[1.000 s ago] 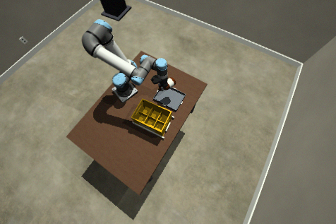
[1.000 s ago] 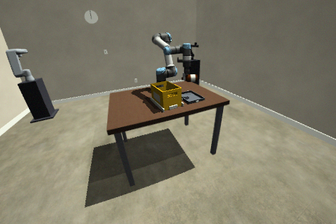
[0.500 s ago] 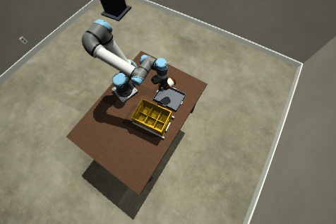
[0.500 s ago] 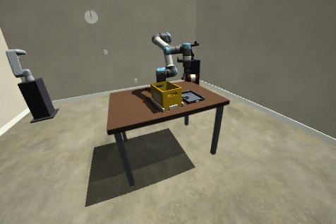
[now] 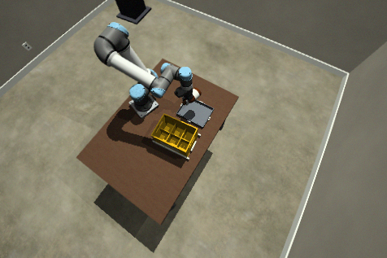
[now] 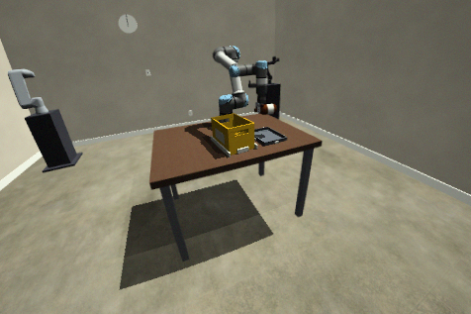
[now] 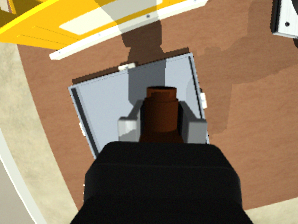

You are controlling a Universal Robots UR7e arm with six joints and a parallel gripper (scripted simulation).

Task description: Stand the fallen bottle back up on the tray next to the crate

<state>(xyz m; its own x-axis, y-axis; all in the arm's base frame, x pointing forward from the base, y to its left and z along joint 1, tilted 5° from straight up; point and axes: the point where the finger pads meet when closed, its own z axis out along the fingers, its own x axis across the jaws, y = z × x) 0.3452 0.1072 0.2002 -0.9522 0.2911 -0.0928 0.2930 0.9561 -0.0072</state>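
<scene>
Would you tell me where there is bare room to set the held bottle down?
The tray floor shows bare below the bottle in the gripper. Open table lies beyond the crate. Crowded: the gap between crate and tray.

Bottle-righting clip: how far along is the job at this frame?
Done: the bottle is picked up, clamped in the claw and held in the air above the tray. In hand: carrying it, apparently lying sideways in the exterior view. Left: turn it upright, set it on the tray beside the yellow crate, release.
</scene>
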